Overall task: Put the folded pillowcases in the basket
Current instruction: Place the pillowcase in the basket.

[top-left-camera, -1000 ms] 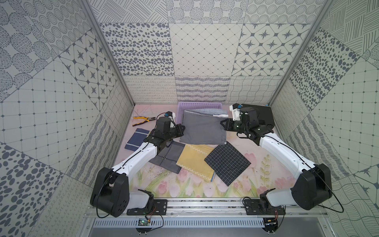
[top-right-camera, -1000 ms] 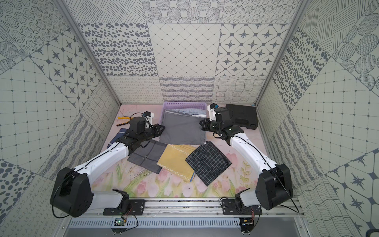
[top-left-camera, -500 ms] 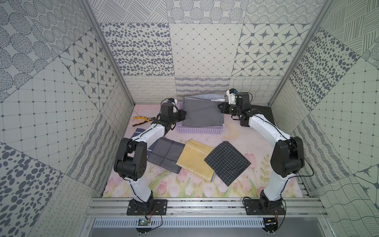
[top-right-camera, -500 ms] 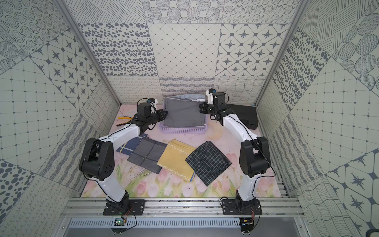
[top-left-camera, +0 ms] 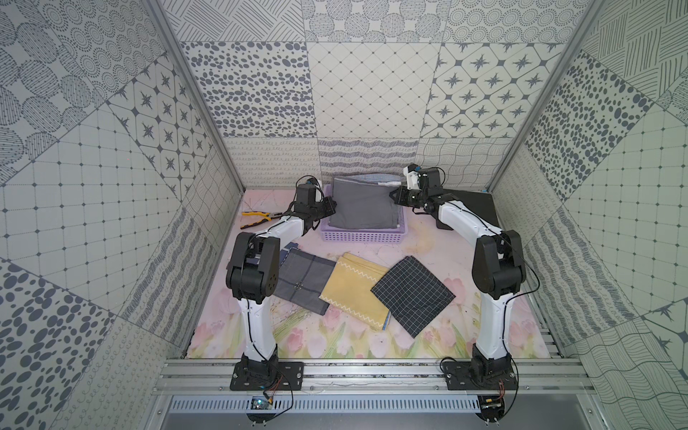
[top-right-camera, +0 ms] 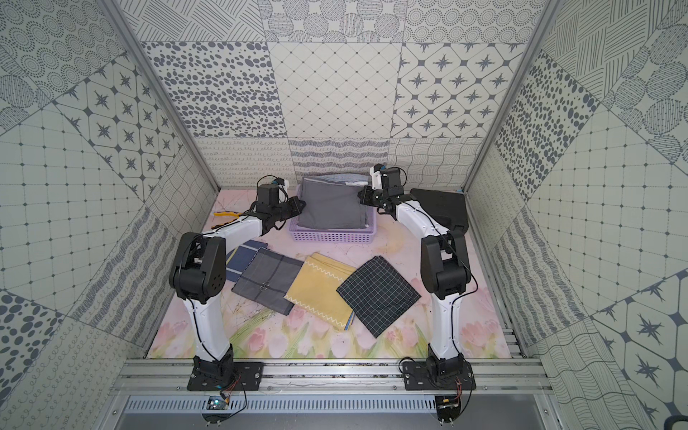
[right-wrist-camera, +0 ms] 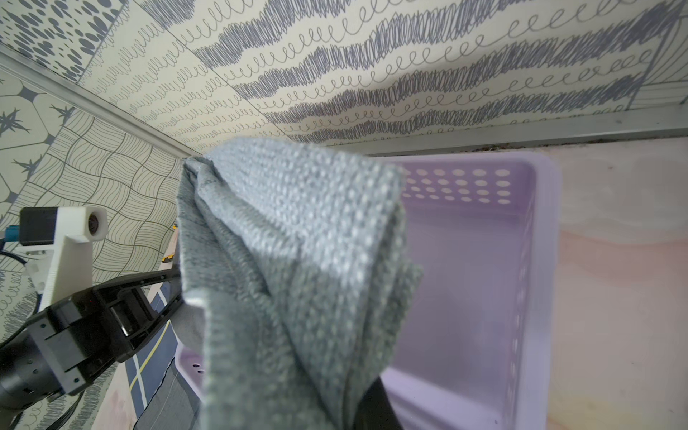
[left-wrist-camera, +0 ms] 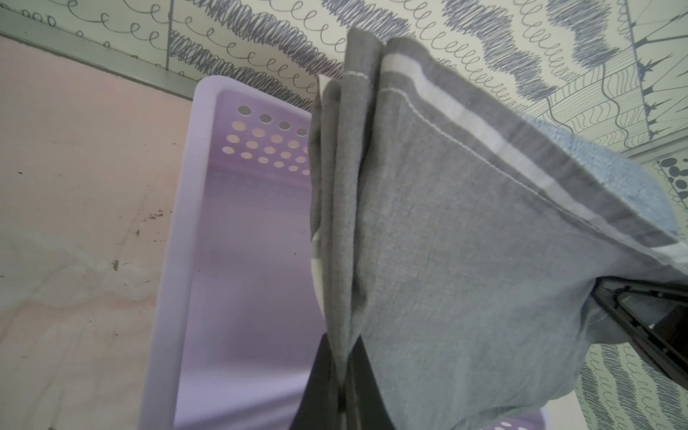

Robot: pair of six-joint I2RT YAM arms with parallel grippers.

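The folded pillowcase (top-left-camera: 361,203) is plain grey and hangs stretched between my two grippers over the lilac basket (top-left-camera: 363,236) at the back of the table, as both top views show. My left gripper (top-left-camera: 330,208) is shut on its left edge and my right gripper (top-left-camera: 394,195) is shut on its right edge. In the left wrist view the pillowcase (left-wrist-camera: 446,242) rises out of the closed jaws beside the bare basket floor (left-wrist-camera: 242,260). The right wrist view shows the pillowcase (right-wrist-camera: 290,260) bunched over the basket (right-wrist-camera: 484,279). Whether its near edge touches the floor is hidden.
Three folded cloths lie in front of the basket: grey plaid (top-left-camera: 301,283), yellow (top-left-camera: 353,294) and black checked (top-left-camera: 411,294). A navy cloth (top-right-camera: 242,258) lies under the left arm. Yellow pliers (top-left-camera: 257,217) are at the back left. A black hard case (top-left-camera: 473,206) is at the back right.
Both arms carried the pillowcase from in front of the basket back over the basket. Over the last half second it has come lower. Both grips stay shut.
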